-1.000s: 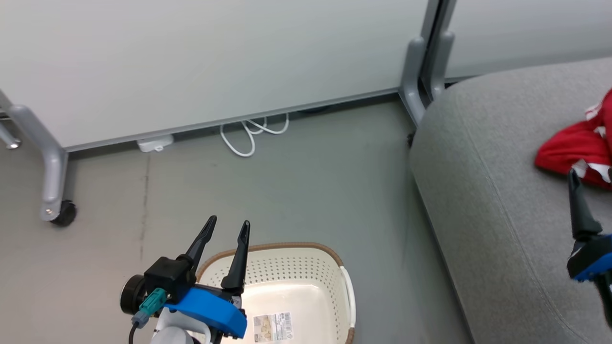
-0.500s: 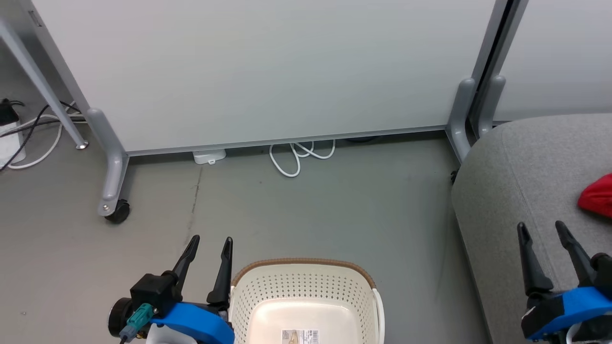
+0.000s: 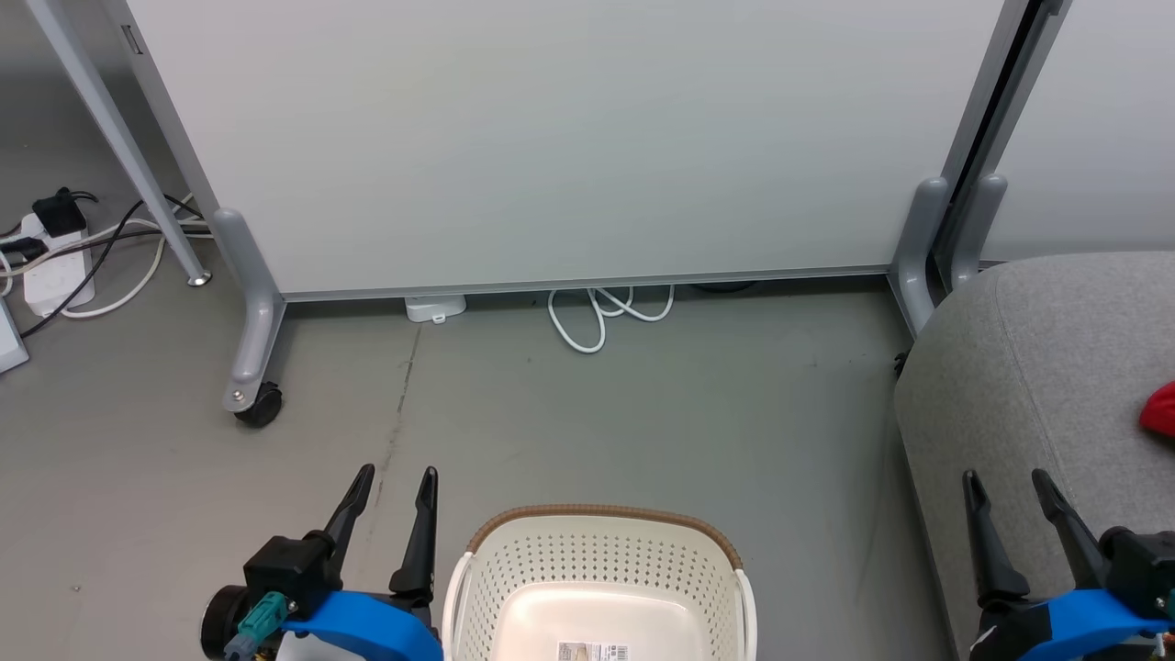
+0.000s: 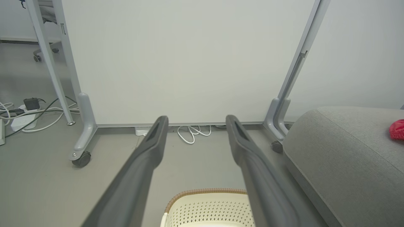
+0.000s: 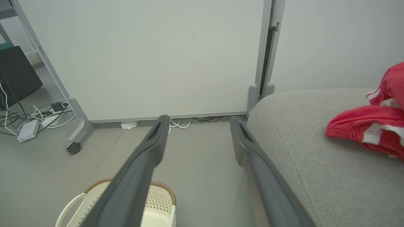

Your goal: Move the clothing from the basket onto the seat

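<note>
Head view, 6 o'clock: basket (image 3: pixel 601 512) on floor (image 3: pixel 643 413), pale bottom and label (image 3: pixel 592 652) showing. 3–4 o'clock: seat (image 3: pixel 1037 367). On seat, toward 3 o'clock edge: clothing (image 5: pixel 372 126), red with white stripes, crumpled. 7 o'clock: left claw (image 3: pixel 397 476) just beside basket, fingers spread, gripping nothing. 5 o'clock: right claw (image 3: pixel 1005 477) over seat's near edge, spread likewise, apart from clothing.

Red, white-striped clothing (image 5: pixel 375 129); grey seat (image 3: pixel 1037 367); cream basket (image 3: pixel 601 574), brown rim.
</note>
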{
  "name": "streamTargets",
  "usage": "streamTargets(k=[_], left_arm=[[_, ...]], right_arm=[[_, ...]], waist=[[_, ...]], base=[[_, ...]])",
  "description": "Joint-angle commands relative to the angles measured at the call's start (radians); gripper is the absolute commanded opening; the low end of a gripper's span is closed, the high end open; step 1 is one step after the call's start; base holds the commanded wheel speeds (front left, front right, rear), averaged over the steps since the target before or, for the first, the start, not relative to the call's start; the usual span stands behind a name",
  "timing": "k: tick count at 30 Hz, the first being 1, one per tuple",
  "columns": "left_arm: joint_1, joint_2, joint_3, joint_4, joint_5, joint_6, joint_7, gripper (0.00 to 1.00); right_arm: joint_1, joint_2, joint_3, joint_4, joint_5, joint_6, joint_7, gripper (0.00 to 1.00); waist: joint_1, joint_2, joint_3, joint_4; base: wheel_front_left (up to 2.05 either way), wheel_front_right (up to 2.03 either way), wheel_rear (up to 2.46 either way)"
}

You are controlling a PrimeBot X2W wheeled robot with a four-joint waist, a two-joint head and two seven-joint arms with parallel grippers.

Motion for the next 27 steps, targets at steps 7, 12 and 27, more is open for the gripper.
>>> streamTargets(k=[7,12,27], left_arm=[[0.009,0.001,0.008,0.005,0.008,-0.001,-0.003,1.0],[0.008,0.001,0.006,0.007,0.01,-0.001,-0.003,1.0],[0.01,0.004,0.012,0.011,0.005,-0.001,-0.003,1.0]], right_arm=[[0.01,0.014,0.004,0.017,0.005,0.0,-0.01,1.0],[-0.01,0.018,0.014,0.028,0.002,0.0,-0.016,1.0],[-0.018,0.024,0.028,0.049,0.009,0.0,-0.024,1.0]], waist=[[0.0001,-0.0001,-0.002,-0.004],[0.0001,-0.0001,0.001,-0.005],[0.0001,-0.0001,0.001,0.0]], base=[[0.0,0.0,0.0],[0.0,0.0,0.0],[0.0,0.0,0.0]])
